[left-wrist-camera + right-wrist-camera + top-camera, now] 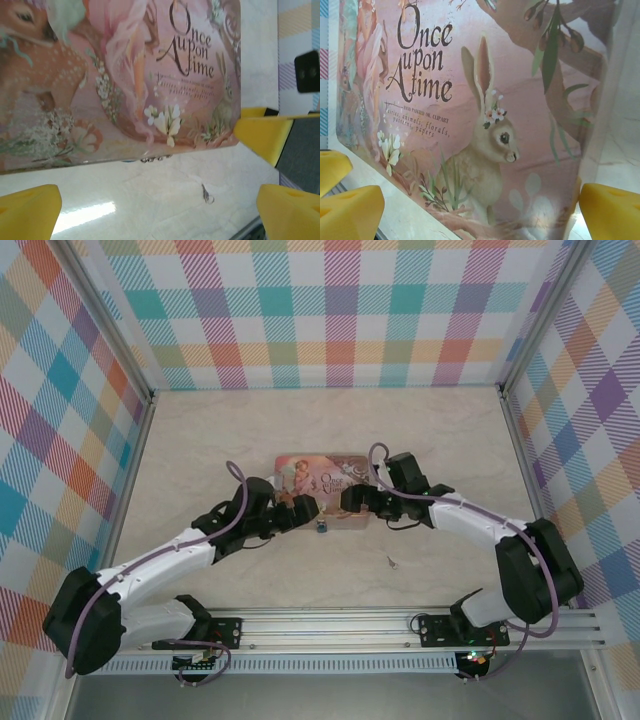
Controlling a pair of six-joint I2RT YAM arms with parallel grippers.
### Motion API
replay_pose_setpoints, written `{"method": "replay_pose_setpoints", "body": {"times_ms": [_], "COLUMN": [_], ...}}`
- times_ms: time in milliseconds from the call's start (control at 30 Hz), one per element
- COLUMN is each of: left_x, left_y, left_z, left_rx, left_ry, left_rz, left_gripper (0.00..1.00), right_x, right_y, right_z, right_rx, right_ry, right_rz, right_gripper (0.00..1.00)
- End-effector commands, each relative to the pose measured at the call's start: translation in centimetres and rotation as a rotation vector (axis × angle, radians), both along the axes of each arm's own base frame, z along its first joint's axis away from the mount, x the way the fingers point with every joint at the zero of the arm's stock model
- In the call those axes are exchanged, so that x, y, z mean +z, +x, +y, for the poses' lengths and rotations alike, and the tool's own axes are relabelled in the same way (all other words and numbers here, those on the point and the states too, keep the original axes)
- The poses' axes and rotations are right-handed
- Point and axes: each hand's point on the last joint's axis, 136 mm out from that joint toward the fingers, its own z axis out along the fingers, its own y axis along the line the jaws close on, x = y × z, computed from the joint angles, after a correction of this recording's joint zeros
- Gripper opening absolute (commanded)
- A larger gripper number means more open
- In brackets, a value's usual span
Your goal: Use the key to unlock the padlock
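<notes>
Both arms crowd the pink tin [322, 472], left gripper [303, 510] near its 7 o'clock corner and right gripper [350, 502] near 5 o'clock. Jaws on each are spread wide and pinching nothing, probably because the padlock [322, 527] sits right at the tin's 6 o'clock edge between them. The key [392, 562] lies loose on the surface [450, 440] at about 4 o'clock from the padlock, so picking it up looks like the next job.

robot lab test cell: plaid-patterned walls [340, 310], marble-look tabletop [450, 430], aluminium rail [340, 625] along the near edge
</notes>
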Motion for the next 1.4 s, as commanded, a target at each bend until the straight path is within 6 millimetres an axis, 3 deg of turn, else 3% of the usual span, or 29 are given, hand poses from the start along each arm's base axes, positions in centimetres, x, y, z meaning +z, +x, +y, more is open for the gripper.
{"method": "replay_pose_setpoints", "body": {"times_ms": [0, 100, 233, 367, 533, 1000, 1367], "left_x": [2.8, 4.4, 6.2, 6.6, 6.5, 5.8, 5.7], "left_y": [1.1, 1.8, 2.8, 3.7, 4.5, 4.5, 4.3], "left_z": [1.8, 2.7, 3.2, 3.4, 3.0, 3.0, 3.1], "left_rx": [0.034, 0.044, 0.055, 0.073, 0.087, 0.103, 0.108], "left_ry": [0.025, 0.05, 0.081, 0.1, 0.089, 0.064, 0.067], "left_rz": [-0.063, -0.111, -0.175, -0.203, -0.217, -0.197, -0.193], "left_gripper": [1.0, 1.0, 1.0, 1.0, 1.0, 1.0, 1.0], "right_x": [2.8, 3.1, 2.8, 0.9, -2.4, -7.2, -8.2], "right_y": [1.2, 0.4, -3.2, -7.8, -11.4, -11.0, -12.3], "right_z": [1.1, -1.5, -5.0, -7.7, -9.9, -9.7, -9.6], "right_rx": [0.011, -0.021, -0.029, -0.054, -0.08, -0.045, -0.03], "right_ry": [0.035, -0.1, -0.229, -0.289, -0.385, -0.483, -0.489], "right_rz": [-0.064, -0.08, -0.013, 0.13, 0.289, 0.389, 0.445], "right_gripper": [1.0, 1.0, 0.97, 0.84, 0.7, 0.44, 0.35]}}
